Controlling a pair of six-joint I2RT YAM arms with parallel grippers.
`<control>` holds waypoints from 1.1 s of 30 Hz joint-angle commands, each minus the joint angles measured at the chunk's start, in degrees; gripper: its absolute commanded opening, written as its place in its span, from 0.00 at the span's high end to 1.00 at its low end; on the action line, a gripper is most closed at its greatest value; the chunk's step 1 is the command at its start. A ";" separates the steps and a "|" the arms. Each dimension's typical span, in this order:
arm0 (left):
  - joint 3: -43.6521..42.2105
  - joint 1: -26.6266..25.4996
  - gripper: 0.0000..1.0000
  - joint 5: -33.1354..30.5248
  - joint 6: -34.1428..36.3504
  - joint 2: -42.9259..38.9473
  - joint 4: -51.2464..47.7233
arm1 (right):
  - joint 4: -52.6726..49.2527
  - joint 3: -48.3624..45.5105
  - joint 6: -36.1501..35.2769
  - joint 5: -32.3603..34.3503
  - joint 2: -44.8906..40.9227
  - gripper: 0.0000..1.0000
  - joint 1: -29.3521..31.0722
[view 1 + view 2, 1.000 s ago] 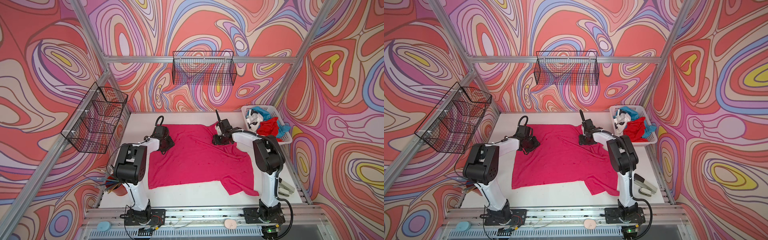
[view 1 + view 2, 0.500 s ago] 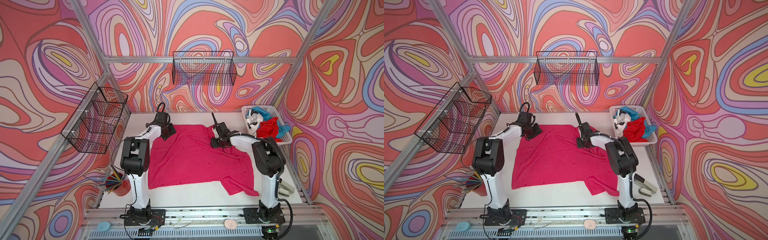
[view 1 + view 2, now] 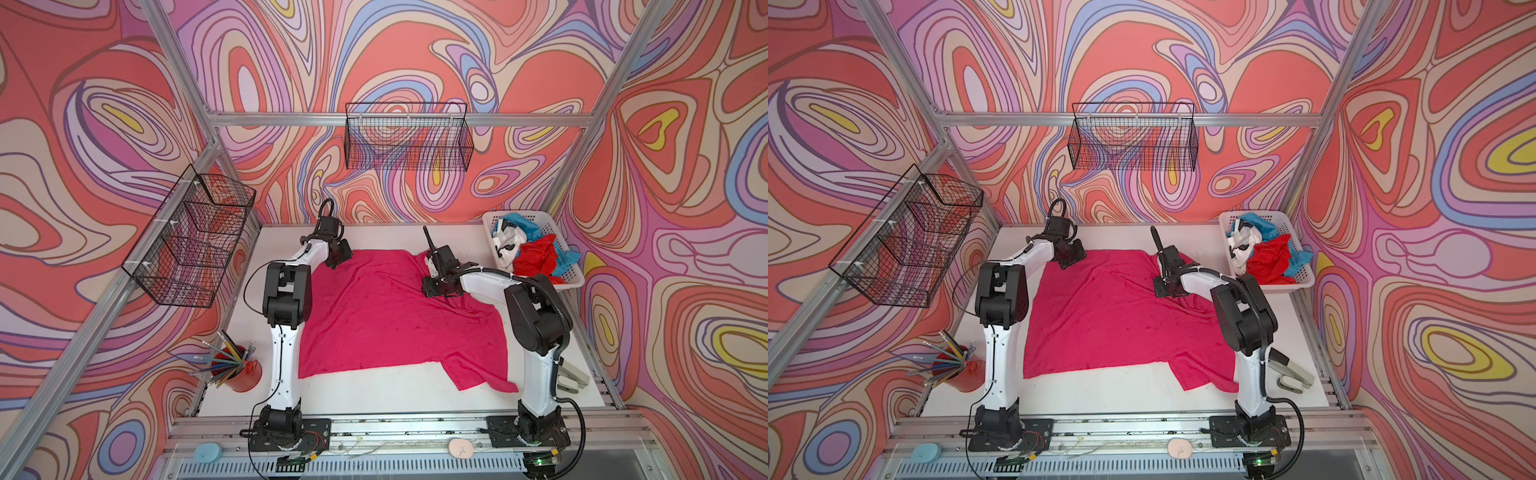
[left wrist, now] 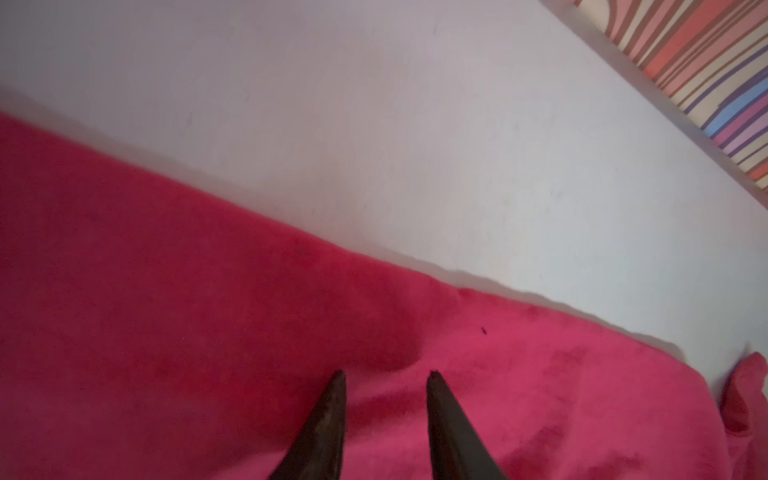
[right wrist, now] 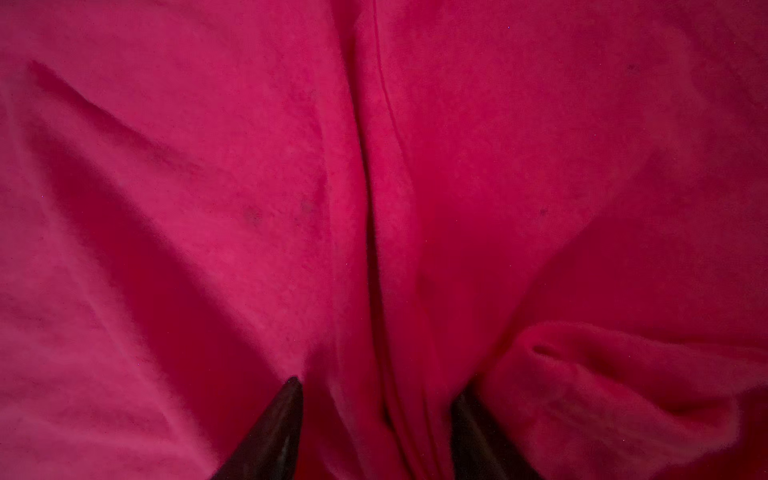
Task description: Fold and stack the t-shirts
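A large magenta-pink t-shirt [image 3: 386, 320] [image 3: 1113, 320] lies spread on the white table, with one sleeve trailing at the near right. My left gripper [image 3: 337, 261] [image 4: 386, 374] hovers low over the shirt's far left corner, close to its back edge. It is open, with only flat cloth [image 4: 208, 332] under its fingers. My right gripper [image 3: 441, 289] [image 5: 379, 384] is open and pressed into the cloth [image 5: 249, 208] at the shirt's far right. A raised fold stands between its fingers and cloth partly covers one fingertip. Red [image 3: 534, 259], teal-blue [image 3: 521, 222] and white black-marked [image 3: 505, 245] t-shirts lie crumpled in the basket.
The white slotted basket [image 3: 536, 214] stands at the far right corner. A red cup of pencils [image 3: 241, 372] stands at the near left, beside the left arm's base. A grey stapler-like object [image 3: 573, 380] lies near right. Wire baskets hang on the left wall [image 3: 195, 241] and back wall [image 3: 409, 141].
My left gripper has moved from the shirt's left edge back to its far left corner, its jaws now slightly narrower. The right gripper has shifted slightly nearer along the cloth.
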 commanded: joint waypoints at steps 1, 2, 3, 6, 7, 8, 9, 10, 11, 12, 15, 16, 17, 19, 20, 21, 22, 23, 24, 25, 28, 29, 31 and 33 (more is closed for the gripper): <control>-11.67 -0.33 0.66 1.09 -1.72 -4.59 -3.87 | -9.83 -4.78 1.38 -0.71 2.87 0.43 -0.15; -14.71 -0.33 0.66 1.27 -2.14 -6.54 -3.07 | -9.63 -5.15 1.62 -0.99 2.64 0.43 -0.13; -18.92 -0.46 0.66 1.49 -2.68 -8.74 -1.83 | -9.41 -5.60 1.81 -1.29 2.52 0.43 -0.07; -28.92 -0.60 0.67 1.85 -4.45 -14.44 1.96 | -8.94 -6.97 2.35 -1.92 1.60 0.43 0.00; -31.63 -0.75 0.67 1.67 -5.04 -16.02 2.95 | -8.76 -7.52 2.45 -1.97 1.23 0.43 0.01; -33.41 -0.82 0.67 1.60 -5.39 -17.00 3.76 | -8.64 -7.98 2.55 -2.13 0.99 0.43 0.00; -35.00 -0.86 0.67 1.66 -5.63 -18.08 4.33 | -8.62 -8.48 2.64 -2.32 0.74 0.43 -0.02; -36.04 -0.93 0.67 1.70 -5.91 -19.01 4.77 | -8.56 -8.92 2.73 -2.59 0.44 0.43 -0.02; -36.59 -0.95 0.67 1.53 -6.03 -19.59 4.99 | -8.49 -9.14 2.73 -2.76 0.39 0.43 -0.04; -36.83 -0.94 0.67 1.28 -6.19 -20.11 4.99 | -8.58 -9.28 2.68 -2.82 0.17 0.43 0.00; -35.62 -0.92 0.62 1.04 -6.22 -21.04 5.08 | -10.08 -7.27 2.52 -1.81 -1.03 0.43 0.01; -34.69 -0.95 0.60 1.20 -6.12 -21.33 4.83 | -10.84 -5.88 2.55 -1.44 -1.68 0.43 -0.14; -33.70 -0.95 0.57 1.35 -6.08 -21.60 4.37 | -11.87 -3.77 2.51 -1.28 -2.38 0.42 -0.38; -31.58 -0.99 0.52 1.45 -5.70 -22.58 3.64 | -14.21 0.85 2.90 -0.60 -3.03 0.42 -1.46; -30.41 -0.97 0.50 1.28 -5.47 -23.19 3.18 | -15.25 3.18 3.18 -0.58 -3.09 0.41 -2.43; -29.31 -0.96 0.48 1.10 -5.18 -23.67 2.67 | -15.84 5.09 3.69 -0.95 -3.04 0.41 -3.67; -28.55 -0.95 0.47 0.95 -4.94 -24.12 2.43 | -16.27 6.53 4.13 -1.53 -2.70 0.41 -5.10; -27.81 -0.95 0.47 0.92 -4.79 -24.66 2.18 | -16.66 7.95 4.83 -1.88 -2.23 0.41 -6.87; -27.38 -0.95 0.46 1.03 -4.68 -25.22 2.11 | -17.26 9.41 5.40 -1.98 -1.39 0.41 -8.62; -27.24 -0.95 0.45 1.02 -4.71 -25.61 2.00 | -17.75 10.50 5.67 -1.99 -0.54 0.41 -9.97; -27.94 -0.94 0.45 1.37 -5.02 -27.09 2.40 | -17.61 13.33 7.00 -0.63 2.11 0.41 -14.05; -28.60 -0.95 0.44 1.49 -5.33 -27.65 2.57 | -17.23 14.04 7.87 0.20 3.08 0.41 -15.18; -30.11 -0.95 0.43 1.71 -5.75 -28.54 3.28 | -16.76 15.84 9.25 1.38 5.06 0.41 -17.02; -31.84 -0.95 0.43 1.76 -6.17 -29.40 3.82 | -15.13 16.71 11.06 4.03 6.30 0.43 -17.89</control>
